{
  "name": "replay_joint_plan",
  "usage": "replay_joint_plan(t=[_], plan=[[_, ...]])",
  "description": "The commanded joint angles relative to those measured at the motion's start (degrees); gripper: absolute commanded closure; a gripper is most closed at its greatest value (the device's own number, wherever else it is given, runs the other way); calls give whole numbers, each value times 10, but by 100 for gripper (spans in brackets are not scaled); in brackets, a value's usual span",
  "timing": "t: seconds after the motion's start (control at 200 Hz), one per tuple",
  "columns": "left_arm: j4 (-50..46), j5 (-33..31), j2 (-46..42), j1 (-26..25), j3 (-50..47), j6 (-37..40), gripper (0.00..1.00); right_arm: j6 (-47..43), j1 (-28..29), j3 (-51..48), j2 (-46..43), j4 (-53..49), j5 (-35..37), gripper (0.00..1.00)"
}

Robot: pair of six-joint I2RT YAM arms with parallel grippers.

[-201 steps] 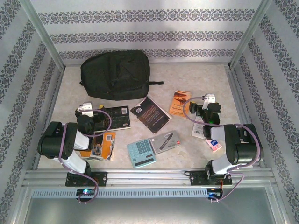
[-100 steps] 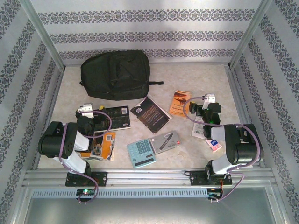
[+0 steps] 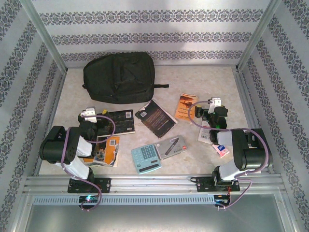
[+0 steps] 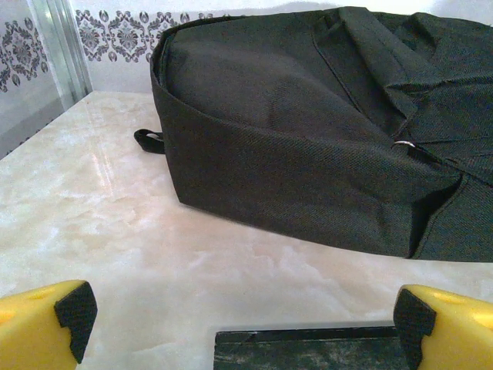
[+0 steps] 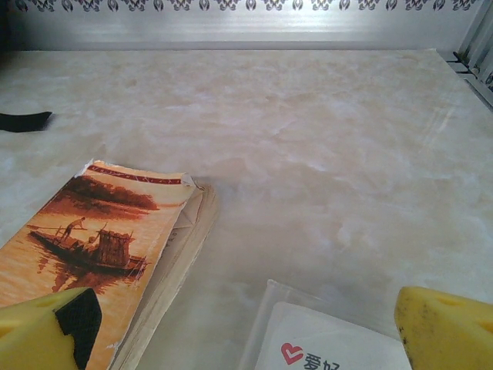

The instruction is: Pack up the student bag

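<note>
Plainly, the left hand (image 3: 91, 118) (image 4: 240, 317) stands with its yellow fingers (image 4: 46, 324) wide apart and nothing between them, low over the marble-patterned desk (image 3: 203, 79). In the left wrist view the far edge of a dark book (image 3: 119, 121) (image 4: 308, 351) lies flat on the desk just below the gap between the fingertips. Beyond that book, across a strip of bare desk, lies the student bag (image 3: 119, 76) (image 4: 308, 139), a big black fabric backpack lying flat at the back left of the desk near the patterned rear wall, with a short strap (image 3: 161, 86) sticking out to its right. The right hand (image 3: 215, 113) (image 5: 243, 324) is likewise spread open and holds nothing. In the right wrist view an orange booklet (image 3: 184, 106) (image 5: 100, 247) with a boat picture on its cover lies just ahead of the left fingertip, and a white packet (image 3: 206, 134) (image 5: 323, 347) in clear wrap lies below the gap. Farther out toward the middle of the desk, a second black book (image 3: 155, 118) lies at an angle near the bag's front edge. Closer to the arm bases sit a pale blue calculator (image 3: 146, 158) and a grey case (image 3: 172, 146) just beside it. An orange book (image 3: 107, 150) lies partly under the left arm, and a small pink and blue item (image 3: 221, 150) sits by the right arm.
</note>
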Motion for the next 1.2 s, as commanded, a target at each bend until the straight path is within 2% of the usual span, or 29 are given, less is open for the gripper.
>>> replay_joint_plan(t=[0.0, 0.155, 0.24, 0.295, 0.365, 0.4, 0.445, 0.495, 0.525, 0.6, 0.714, 0.759, 0.834, 0.879, 0.939, 0.999, 1.054, 1.074, 1.144, 1.194], plan=[[28, -8, 5, 6, -5, -4, 0, -7, 6, 11, -6, 3, 9, 2], [27, 2, -17, 6, -11, 3, 0, -9, 8, 10, -7, 6, 9, 2], [-22, -20, -81, 5, -17, -2, 0, -23, 20, 17, -30, -25, 11, 2], [-124, -34, -164, 2, -3, -3, 0, -32, 46, 43, -63, -104, 84, 2], [-302, -37, -289, -10, 45, 15, 0, -60, 84, 105, -105, -226, 106, 2], [-372, -39, -334, -21, 77, 26, 0, -44, 102, 124, -123, -243, 123, 2], [-412, -43, -371, -34, 107, 25, 0, -25, 126, 140, -147, -254, 129, 2], [-464, -71, -402, -58, 142, -10, 0, -14, 161, 157, -170, -268, 143, 2], [-529, -89, -420, -73, 174, -37, 0, -14, 192, 168, -181, -273, 151, 2], [-672, -89, -446, -117, 247, -68, 0, -41, 274, 207, -208, -316, 160, 2], [-854, -87, -440, -223, 345, -71, 0, -60, 386, 262, -244, -387, 191, 2], [-948, -101, -426, -250, 393, -103, 0, -21, 408, 285, -256, -424, 223, 2], [-1095, -98, -401, -255, 466, -175, 0, 108, 404, 341, -271, -531, 251, 2], [-1174, -88, -384, -253, 508, -213, 0, 158, 387, 376, -279, -611, 211, 2], [-1250, -72, -353, -248, 555, -225, 0, 165, 342, 400, -285, -652, 87, 2], [-1237, -3, -331, -239, 565, -196, 0, 249, 268, 384, -292, -636, -5, 2], [-1235, -18, -321, -226, 568, -254, 0, 374, 175, 348, -289, -577, -131, 2], [-1224, -11, -320, -219, 564, -267, 0, 402, 156, 345, -285, -569, -156, 2], [-1175, 56, -319, -183, 547, -299, 0, 451, 115, 375, -243, -609, -229, 2], [-1174, 54, -302, -165, 556, -317, 0, 447, 113, 392, -221, -633, -251, 2]])
